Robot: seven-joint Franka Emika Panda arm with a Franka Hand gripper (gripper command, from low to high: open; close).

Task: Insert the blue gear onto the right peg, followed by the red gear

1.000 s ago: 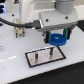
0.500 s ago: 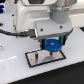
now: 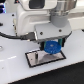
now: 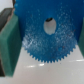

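From my wrist I see the blue gear (image 4: 48,37) filling most of the picture, its toothed rim sharp against a pale surface (image 4: 50,70) and a bright hole showing at its centre. A green pad (image 4: 9,47) touches one side of it.

The blue gear (image 3: 51,48) was bright blue, the plate (image 3: 34,59) silver with a black border, the surface (image 3: 15,72) white, and the hand (image 3: 48,34) grey-white.
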